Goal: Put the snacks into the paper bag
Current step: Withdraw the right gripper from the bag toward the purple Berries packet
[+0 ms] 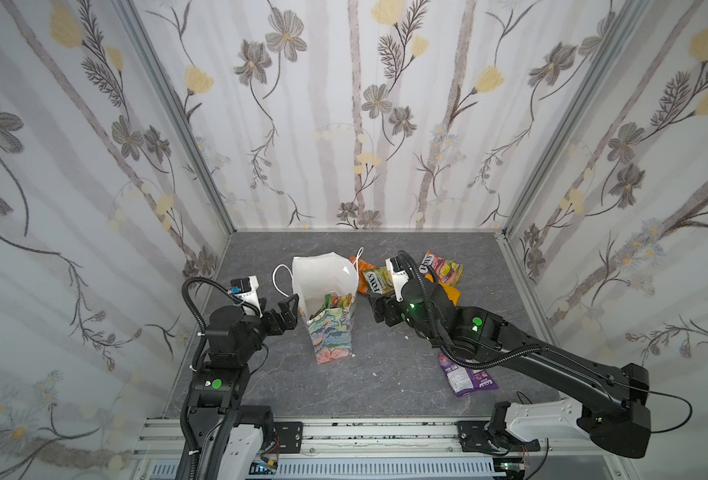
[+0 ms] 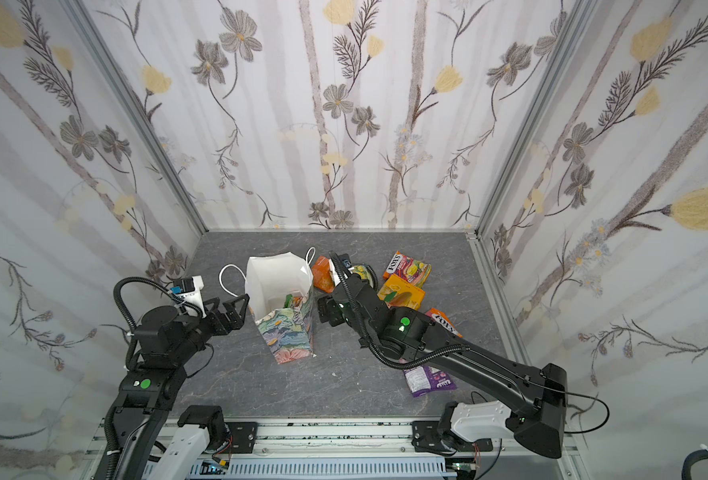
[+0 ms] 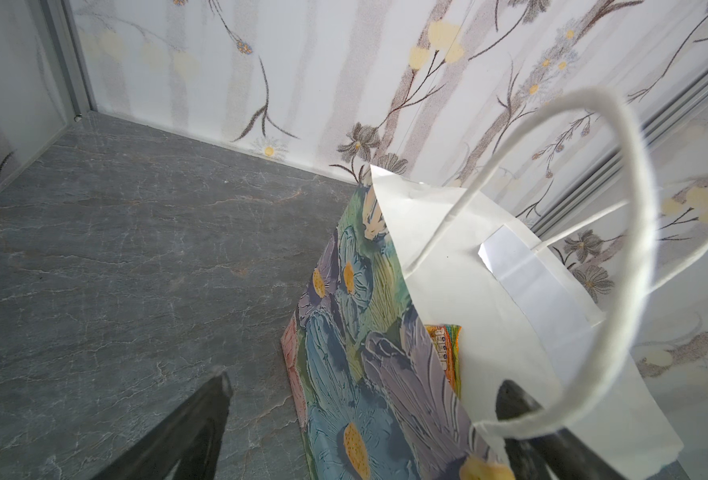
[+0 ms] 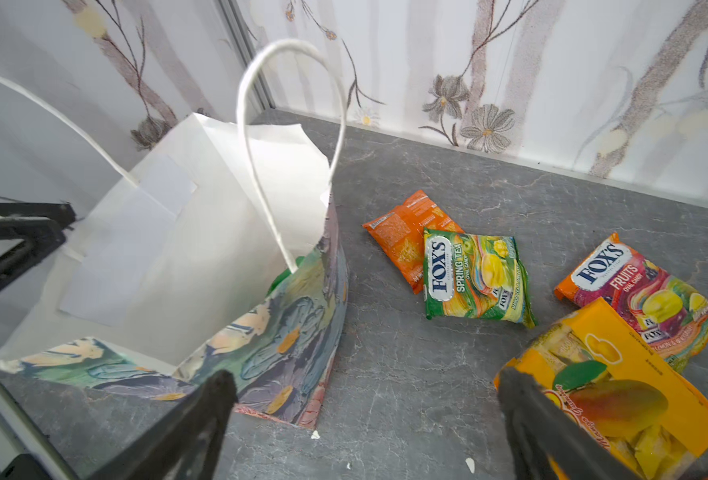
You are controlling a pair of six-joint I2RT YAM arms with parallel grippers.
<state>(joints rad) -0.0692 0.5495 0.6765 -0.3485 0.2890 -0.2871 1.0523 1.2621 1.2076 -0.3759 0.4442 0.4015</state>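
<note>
Paper bag (image 1: 331,336): upright, mid-surface (image 1: 385,386), mouth open, green and orange packets (image 1: 332,300) inside.
Left gripper (image 3: 364,382): jaws wide, at the bag's rim.
Right gripper (image 4: 364,376): jaws wide, empty, between the bag and the orange-yellow box (image 4: 618,386).
Loose, right of the bag: orange packet (image 4: 406,232), Spring Tea packet (image 4: 476,278), Fruits packet (image 4: 643,291), purple packet (image 1: 468,378).

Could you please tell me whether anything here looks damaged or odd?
Yes: the paper bag has a ragged, torn-looking rim on its near wall, far lower than the back wall, and small white scraps lie on the table beside it.
</note>
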